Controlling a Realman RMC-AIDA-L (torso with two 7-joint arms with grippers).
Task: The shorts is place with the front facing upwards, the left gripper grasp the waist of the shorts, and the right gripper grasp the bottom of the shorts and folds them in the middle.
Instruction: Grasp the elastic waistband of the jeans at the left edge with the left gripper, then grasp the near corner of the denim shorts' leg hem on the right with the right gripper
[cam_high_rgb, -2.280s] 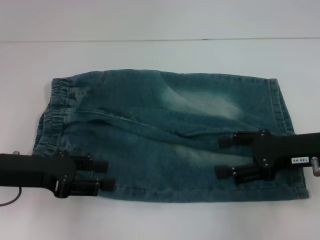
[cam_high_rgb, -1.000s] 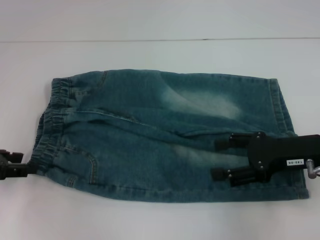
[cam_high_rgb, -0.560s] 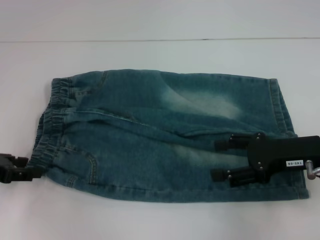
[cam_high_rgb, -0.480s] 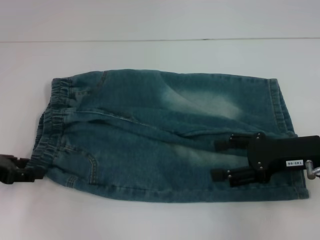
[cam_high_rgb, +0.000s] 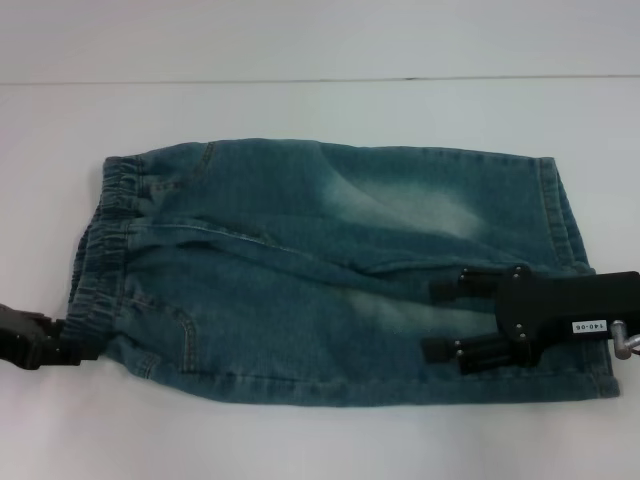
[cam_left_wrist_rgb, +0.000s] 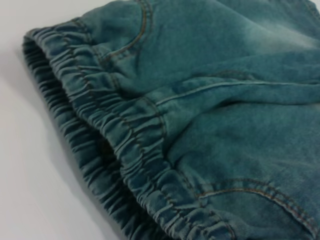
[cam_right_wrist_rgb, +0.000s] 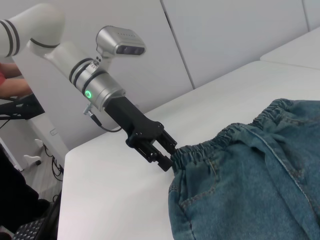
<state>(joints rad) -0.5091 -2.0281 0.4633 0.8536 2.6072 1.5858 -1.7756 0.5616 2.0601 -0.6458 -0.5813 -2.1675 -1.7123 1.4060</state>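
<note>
The faded denim shorts (cam_high_rgb: 300, 260) lie flat on the white table (cam_high_rgb: 300, 440), with both legs side by side. The gathered waist (cam_high_rgb: 100, 250) is at the left and the flat leg hems (cam_high_rgb: 572, 220) are at the right. The left gripper (cam_high_rgb: 72, 346) is low at the table's left side, open, with its fingertips at the near corner of the waist. The right wrist view shows it (cam_right_wrist_rgb: 169, 156) the same way. The left wrist view shows the waist (cam_left_wrist_rgb: 115, 150) up close. The right gripper (cam_high_rgb: 438, 318) is open over the near leg, a little inside the hems. No embroidery shows.
The table's far edge (cam_high_rgb: 320, 79) runs behind the shorts, against another white table top. In the right wrist view the table's side edge (cam_right_wrist_rgb: 62, 200) drops to the floor beyond the left arm (cam_right_wrist_rgb: 95, 85). Pocket stitching (cam_high_rgb: 186, 335) shows near the waist.
The left gripper pulled off the shorts to the far left, then moved back right and lower to the waist's near corner. The right gripper shifted slightly left and has held still since.
</note>
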